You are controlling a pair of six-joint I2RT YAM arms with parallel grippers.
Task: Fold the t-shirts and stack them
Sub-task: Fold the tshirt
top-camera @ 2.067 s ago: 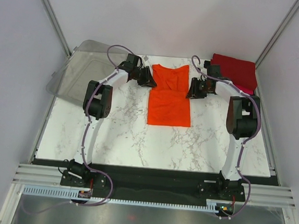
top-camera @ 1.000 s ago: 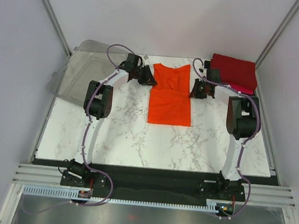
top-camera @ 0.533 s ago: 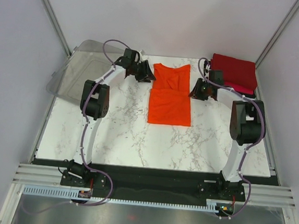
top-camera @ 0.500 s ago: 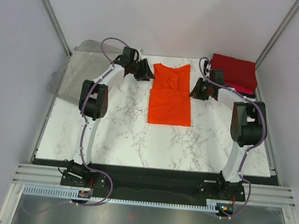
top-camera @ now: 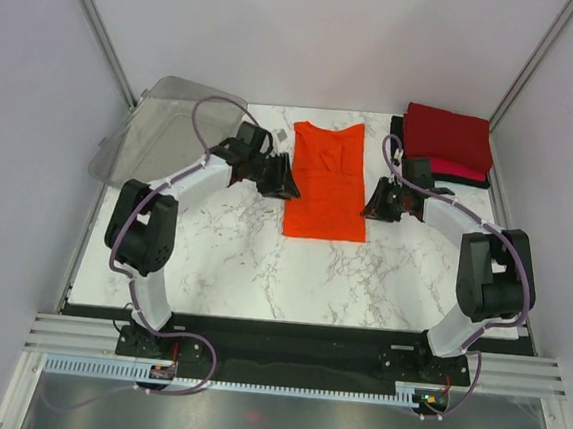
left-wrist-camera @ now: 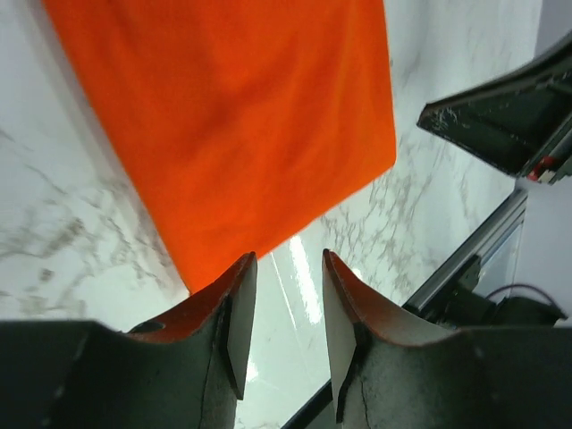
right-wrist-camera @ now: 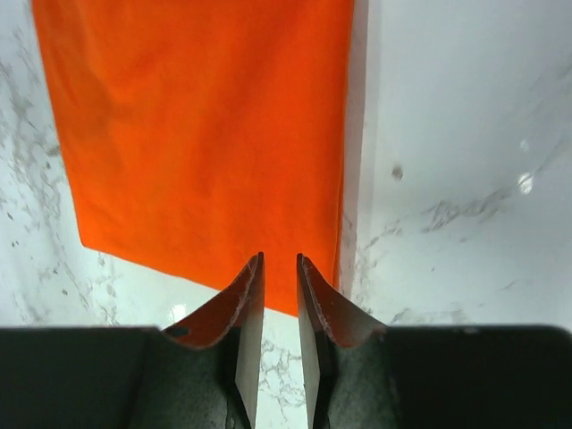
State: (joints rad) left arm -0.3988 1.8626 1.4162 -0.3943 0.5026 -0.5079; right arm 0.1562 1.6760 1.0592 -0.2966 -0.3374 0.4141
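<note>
- The orange t-shirt (top-camera: 326, 193) lies on the marble table (top-camera: 232, 260), towards its far middle. It is already narrowed to a long rectangle, collar end away from me and hem end nearer.
- I read the step as folding the hem up to the collar, with a claw at each long edge.
- The left gripper (top-camera: 287, 187) sits at the shirt's left edge. In its wrist view the fingers (left-wrist-camera: 239, 308) stand slightly spread with bare marble between them, and the hem corner is just ahead.
- The right gripper (top-camera: 370, 208) sits at the right edge, its fingers (right-wrist-camera: 252, 304) nearly pressed together with only a thin slit between.
- To do this well I would take both hem corners low, catch every layer, and lift evenly. Both claws should travel together so the fold line stays square.
- Keep the right arm clear of the dark red folded shirts (top-camera: 449, 136) in the far right corner, the pinkish-red one (top-camera: 463, 172) peeking out beneath.
- The clear plastic bin (top-camera: 158, 133) sits far left, well apart.
- I cannot tell whether the right claw has cloth in its slit; the fingertips overlap the hem in its view.
- From above, both sets of fingertips show at the shirt's side edges, and the number of layers at the hem is unclear.
</note>
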